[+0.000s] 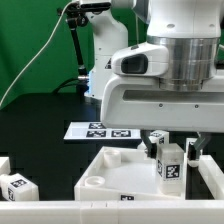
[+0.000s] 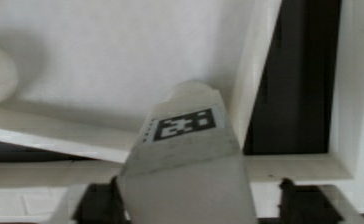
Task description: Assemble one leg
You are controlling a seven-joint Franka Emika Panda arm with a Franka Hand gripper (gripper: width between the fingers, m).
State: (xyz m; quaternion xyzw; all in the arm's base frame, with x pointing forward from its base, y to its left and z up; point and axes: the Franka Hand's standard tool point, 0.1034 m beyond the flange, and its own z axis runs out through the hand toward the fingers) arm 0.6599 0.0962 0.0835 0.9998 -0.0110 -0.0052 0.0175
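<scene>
My gripper [image 1: 170, 150] is closing on a leg [image 1: 170, 166], a chunky white post with black-and-white tags. The leg stands upright over the far right part of the large white square panel [image 1: 120, 180]. In the wrist view the leg [image 2: 188, 150] runs out from between the dark fingers [image 2: 102, 200] toward the panel [image 2: 108, 70], with one tag facing the camera. The gripper [image 2: 197, 198] sits at the picture's edge. I cannot tell whether the leg's lower end touches the panel.
The marker board [image 1: 100, 130] lies on the black table behind the panel. Another tagged leg [image 1: 16, 186] lies at the exterior view's left. A white rail [image 1: 60, 212] runs along the front. A lamp stand [image 1: 78, 50] rises at the back.
</scene>
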